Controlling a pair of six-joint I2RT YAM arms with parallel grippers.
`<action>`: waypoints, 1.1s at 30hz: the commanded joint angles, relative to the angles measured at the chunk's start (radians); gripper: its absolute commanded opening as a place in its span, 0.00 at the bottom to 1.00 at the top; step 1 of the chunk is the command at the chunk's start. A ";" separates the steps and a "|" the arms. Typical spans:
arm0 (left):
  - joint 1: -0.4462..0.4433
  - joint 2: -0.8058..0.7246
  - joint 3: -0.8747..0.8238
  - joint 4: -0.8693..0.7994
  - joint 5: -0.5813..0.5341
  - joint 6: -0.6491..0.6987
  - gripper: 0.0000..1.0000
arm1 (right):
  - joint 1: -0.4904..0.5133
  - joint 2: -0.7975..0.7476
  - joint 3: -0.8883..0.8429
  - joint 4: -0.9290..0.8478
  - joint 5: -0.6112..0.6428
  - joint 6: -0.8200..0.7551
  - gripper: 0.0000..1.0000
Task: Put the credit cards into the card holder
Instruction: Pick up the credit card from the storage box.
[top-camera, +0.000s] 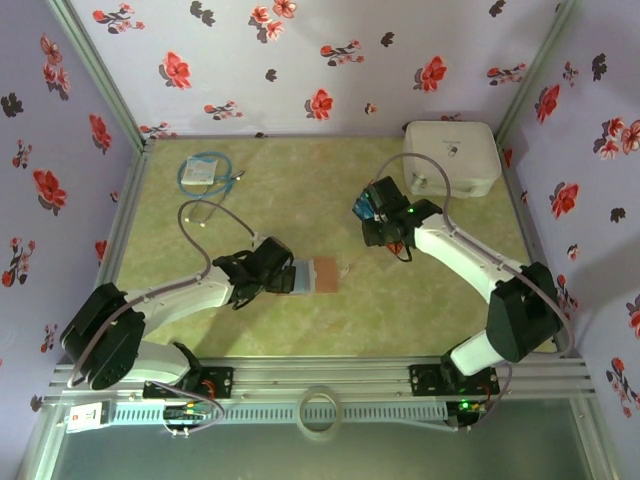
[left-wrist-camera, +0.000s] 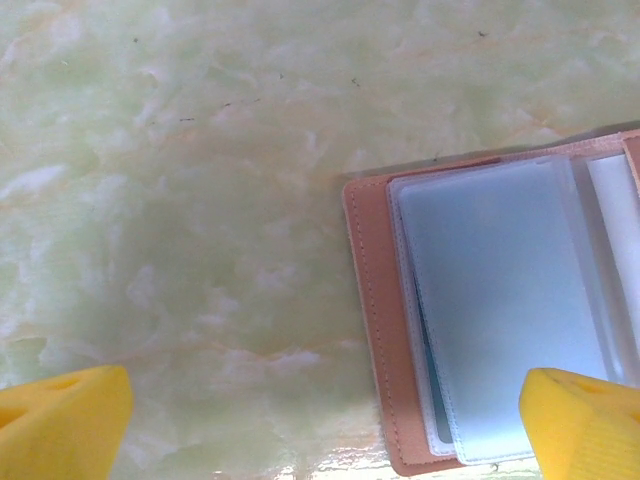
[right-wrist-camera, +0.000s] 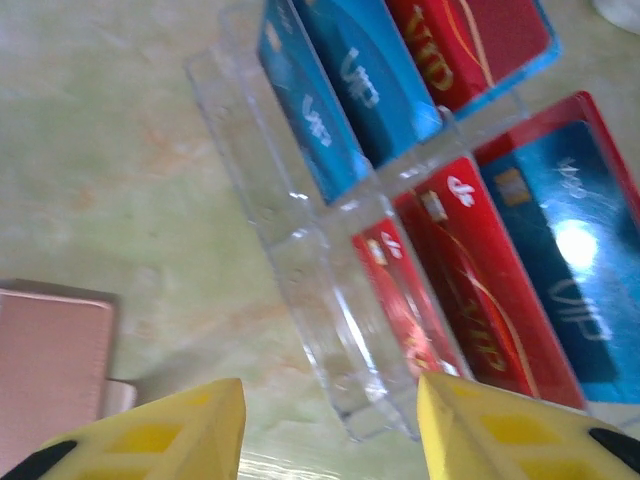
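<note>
**Credit cards (top-camera: 365, 207) in their tray; card holder (top-camera: 322, 273) open mid-table**

Top external view.
- The card holder lay opened flat near the middle of the green marbled table (top-camera: 250, 330). Its tan cover was to the right and its pale pockets to the left.
- The left gripper (top-camera: 290, 276) sat at the pocket side of the holder.
- The right gripper (top-camera: 374, 216) was over the red and blue cards, farther back and to the right, well apart from the holder.
- A white zip case (top-camera: 452, 157) stood in the back right corner.
- A packet with a blue cable (top-camera: 205, 170) lay back left.
- A roll of tape (top-camera: 320, 411) rested on the front rail.

Left wrist view.
- The left gripper (left-wrist-camera: 320, 430) had its jaws spread fully and held nothing.
- One yellow fingertip (left-wrist-camera: 60, 425) was over bare table.
- The other fingertip (left-wrist-camera: 585, 425) was over the near corner of the holder's pockets. I could not tell whether it touched them.
- The card holder (left-wrist-camera: 365, 300) showed a stitched tan edge with clear pale sleeves (left-wrist-camera: 500, 290) stacked on it.

Right wrist view.
- The right gripper (right-wrist-camera: 330, 430) had its jaws partway apart and clamped on nothing.
- The end of the clear plastic tray (right-wrist-camera: 300, 250) lay between the yellow fingertips (right-wrist-camera: 170, 430). Contact with the tray could not be told.
- The cards (right-wrist-camera: 480, 290) stood tilted in the tray's compartments and carried "VIP" print.
- The upper compartment held blue cards and a red one. The lower compartment held red cards and a blue one.
- A corner of the card holder (right-wrist-camera: 50, 370) showed at lower left, apart from the tray.
</note>
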 joint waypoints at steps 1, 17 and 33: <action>-0.009 0.011 0.010 0.007 0.005 -0.003 1.00 | -0.001 0.038 0.032 -0.073 0.125 -0.087 0.47; -0.009 0.011 0.005 0.003 0.004 -0.001 1.00 | -0.006 0.157 0.038 -0.060 0.221 -0.116 0.41; -0.009 0.009 -0.016 0.015 0.005 0.002 1.00 | -0.019 0.182 0.037 -0.044 0.159 -0.114 0.22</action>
